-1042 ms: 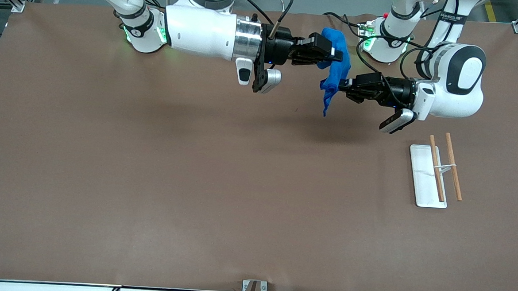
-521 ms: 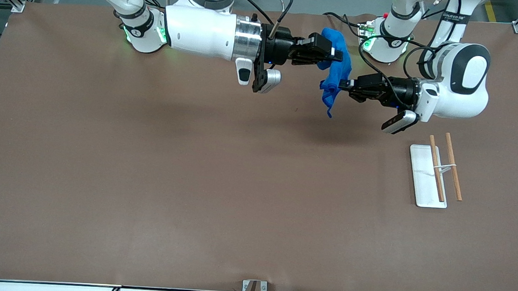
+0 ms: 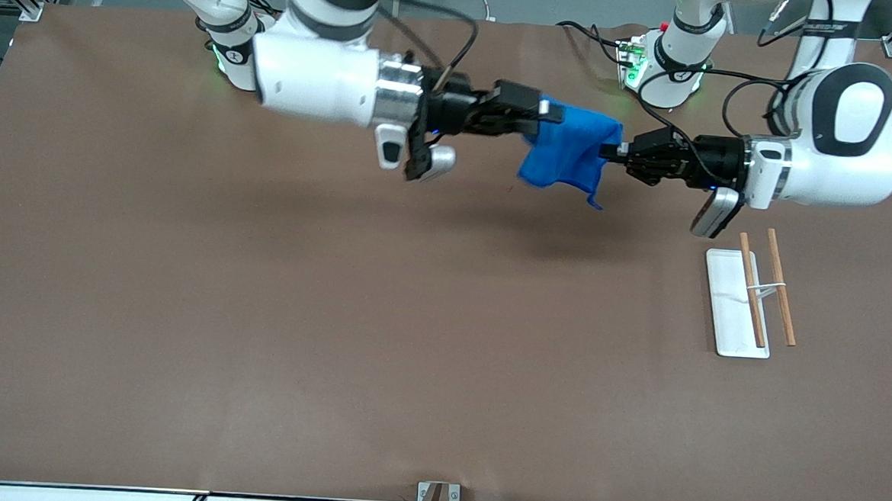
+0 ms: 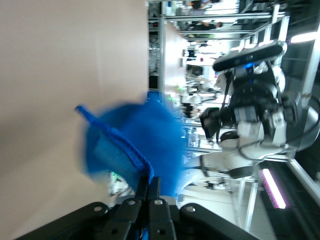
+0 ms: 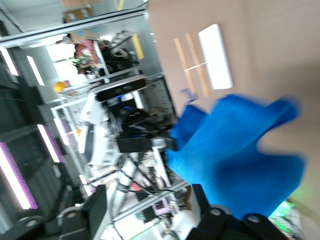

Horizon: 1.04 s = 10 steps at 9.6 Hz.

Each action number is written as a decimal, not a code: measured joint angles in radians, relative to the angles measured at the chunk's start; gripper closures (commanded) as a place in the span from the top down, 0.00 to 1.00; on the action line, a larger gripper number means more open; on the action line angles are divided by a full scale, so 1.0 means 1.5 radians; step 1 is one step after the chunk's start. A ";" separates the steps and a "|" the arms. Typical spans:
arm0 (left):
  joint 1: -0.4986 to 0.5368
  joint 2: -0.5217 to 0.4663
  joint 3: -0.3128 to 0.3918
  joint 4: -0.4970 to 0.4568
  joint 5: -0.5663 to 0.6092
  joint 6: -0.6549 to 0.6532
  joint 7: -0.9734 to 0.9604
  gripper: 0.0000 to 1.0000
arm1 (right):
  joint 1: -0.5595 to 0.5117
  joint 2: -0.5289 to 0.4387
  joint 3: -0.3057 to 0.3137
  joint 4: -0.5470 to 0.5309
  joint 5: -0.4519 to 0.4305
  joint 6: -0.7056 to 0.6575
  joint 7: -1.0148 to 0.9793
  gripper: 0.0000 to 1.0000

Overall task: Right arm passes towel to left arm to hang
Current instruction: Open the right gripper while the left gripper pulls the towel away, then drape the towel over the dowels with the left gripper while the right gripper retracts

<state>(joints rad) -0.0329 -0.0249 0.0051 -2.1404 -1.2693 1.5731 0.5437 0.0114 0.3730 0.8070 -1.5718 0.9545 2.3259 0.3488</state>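
The bright blue towel (image 3: 569, 156) hangs in the air, spread between the two grippers, over the table near the arms' bases. My left gripper (image 3: 613, 149) is shut on one edge of it; the left wrist view shows the jaws pressed together (image 4: 149, 181) on the towel's hemmed edge (image 4: 131, 150). My right gripper (image 3: 549, 111) is at the towel's other edge. In the right wrist view its fingers stand wide apart (image 5: 147, 192) with only background between them, and the towel (image 5: 235, 150) lies against one finger (image 5: 200, 197).
The white rack (image 3: 726, 315) with two wooden rods (image 3: 751, 291) lies on the brown table toward the left arm's end, nearer to the front camera than the towel. It also shows in the right wrist view (image 5: 215, 62).
Both arms have drawn apart toward their own ends of the table. The towel went from a narrow hanging bunch to a sheet spread between the grippers.
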 measured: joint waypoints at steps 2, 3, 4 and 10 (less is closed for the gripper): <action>0.002 0.003 0.043 0.050 0.130 0.003 0.000 0.00 | -0.026 -0.039 -0.125 0.000 -0.170 -0.207 0.013 1.00; 0.004 0.012 0.062 0.081 0.193 0.006 -0.004 0.00 | -0.031 -0.056 -0.174 0.000 -0.280 -0.260 0.033 1.00; 0.004 0.025 0.079 0.109 0.248 0.023 -0.006 0.00 | -0.033 -0.069 -0.202 0.000 -0.390 -0.276 0.069 1.00; 0.006 0.102 0.161 0.134 0.359 0.259 -0.074 0.00 | -0.031 -0.132 -0.422 0.001 -0.646 -0.294 0.075 1.00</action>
<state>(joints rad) -0.0240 0.1282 0.2463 -1.9389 -0.7302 1.9610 0.4324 -0.0348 0.1752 0.1733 -1.5697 -0.0151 1.8842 0.4611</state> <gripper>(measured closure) 0.978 0.000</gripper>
